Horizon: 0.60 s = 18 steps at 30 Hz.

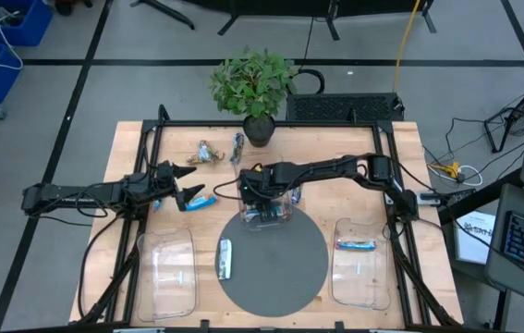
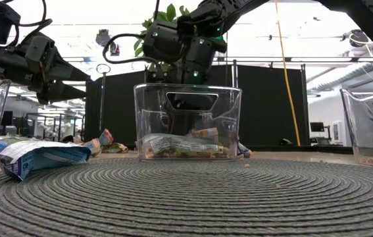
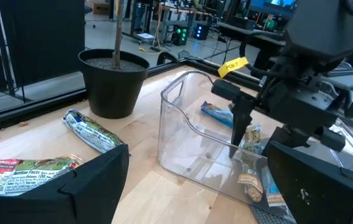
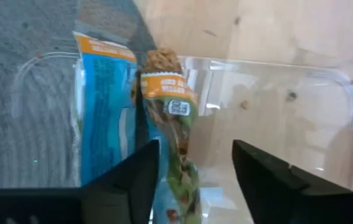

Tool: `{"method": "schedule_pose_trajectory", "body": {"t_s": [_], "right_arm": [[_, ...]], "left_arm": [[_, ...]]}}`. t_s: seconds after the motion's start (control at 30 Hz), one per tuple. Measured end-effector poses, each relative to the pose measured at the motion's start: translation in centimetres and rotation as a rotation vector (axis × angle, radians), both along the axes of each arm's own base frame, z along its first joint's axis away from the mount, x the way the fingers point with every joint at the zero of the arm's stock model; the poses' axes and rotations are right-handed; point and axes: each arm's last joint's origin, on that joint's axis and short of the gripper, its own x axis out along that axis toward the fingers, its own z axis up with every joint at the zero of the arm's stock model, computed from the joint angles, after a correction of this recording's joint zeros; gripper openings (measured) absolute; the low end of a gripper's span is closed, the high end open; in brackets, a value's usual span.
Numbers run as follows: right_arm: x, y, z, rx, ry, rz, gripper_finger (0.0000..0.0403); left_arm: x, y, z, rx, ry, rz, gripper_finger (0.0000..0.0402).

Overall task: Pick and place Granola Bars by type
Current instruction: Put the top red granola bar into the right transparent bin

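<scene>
My right gripper (image 1: 262,191) is open and points down into the clear centre tray (image 1: 267,220) on the far part of the round mat. In the right wrist view its fingers (image 4: 195,152) stand over two bars lying flat in that tray, a blue one (image 4: 101,118) and a green-and-orange one (image 4: 171,118). My left gripper (image 1: 182,184) is open and raised above the wood (image 2: 45,72), with a blue bar (image 1: 199,200) flat on the table beside it. Two more bars (image 3: 94,130) (image 3: 20,171) lie near the plant pot. Another bar (image 1: 225,259) lies on the mat, and one (image 1: 356,245) lies in the right tray.
A potted plant (image 1: 255,88) stands at the table's far edge. A clear tray (image 1: 167,268) sits near the left corner and another (image 1: 361,264) near the right. The grey round mat (image 1: 275,277) fills the near middle. A blue wrapper (image 3: 216,112) shows beyond the centre tray.
</scene>
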Motion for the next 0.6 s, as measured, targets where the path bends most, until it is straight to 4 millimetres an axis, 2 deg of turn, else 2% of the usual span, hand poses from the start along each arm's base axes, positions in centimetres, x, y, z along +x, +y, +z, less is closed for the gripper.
{"method": "schedule_pose_trajectory", "body": {"t_s": [0.27,0.5,0.6], "right_arm": [[-0.2,0.0,1.3,-0.002,-0.033,-0.001,0.0238],[-0.8,0.0,4.4,-0.032,-0.115,-0.049,0.0242],[-1.3,0.1,6.6,-0.039,-0.178,-0.073,0.0244]], "left_arm": [[0.0,0.0,0.0,0.0,0.0,0.0,0.0379],[0.0,0.0,0.0,0.0,0.0,0.0,0.0379],[0.0,0.0,0.0,0.0,0.0,0.0,0.0379]]}}
